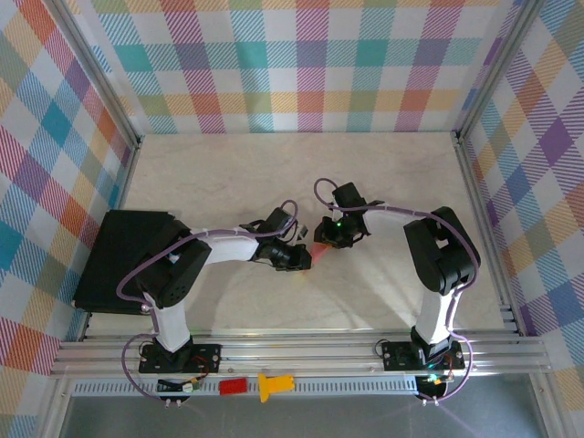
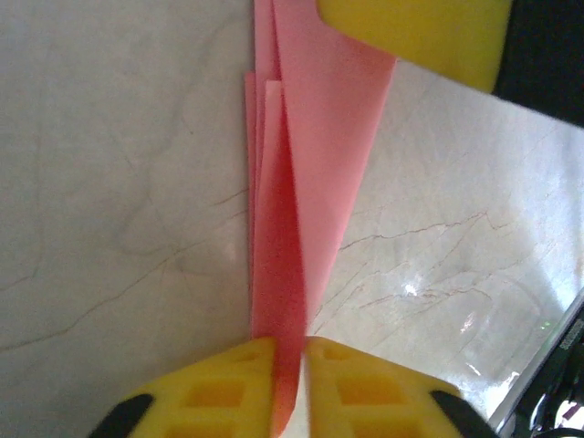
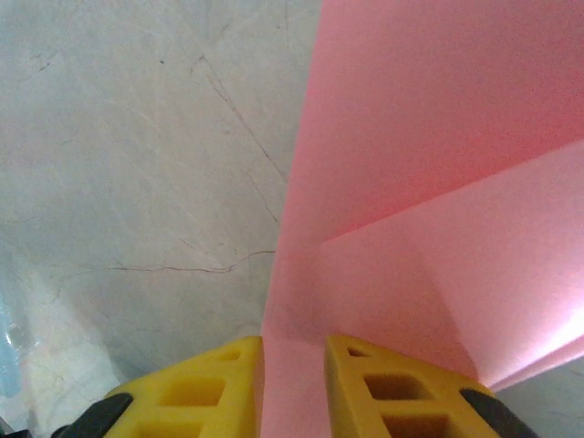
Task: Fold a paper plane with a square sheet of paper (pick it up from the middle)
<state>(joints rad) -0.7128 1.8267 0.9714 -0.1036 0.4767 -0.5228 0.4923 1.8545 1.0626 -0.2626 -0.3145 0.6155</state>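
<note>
Reaching to the pink sheet of paper (image 1: 320,248) from both sides, the two arms meet over the middle of the marble-look table (image 1: 274,173), the left gripper (image 1: 299,258) on the paper's left and the right gripper (image 1: 332,235) just to its right. In the left wrist view, the left gripper's yellow fingers (image 2: 228,388) are slightly open around the narrow end of the sheet, which runs away from them in several overlapping layers with long lengthwise creases, so it is not a flat square; a yellow finger of the right gripper (image 2: 411,32) rests on its far end. In the right wrist view, that gripper's fingers (image 3: 392,383) are part open around a paper edge, and a diagonal crease crosses the panel beyond. The folding looks well past halfway: the lengthwise folds appear made, but the layers gape and no wings are spread, so a last fold and pressing seem left
</note>
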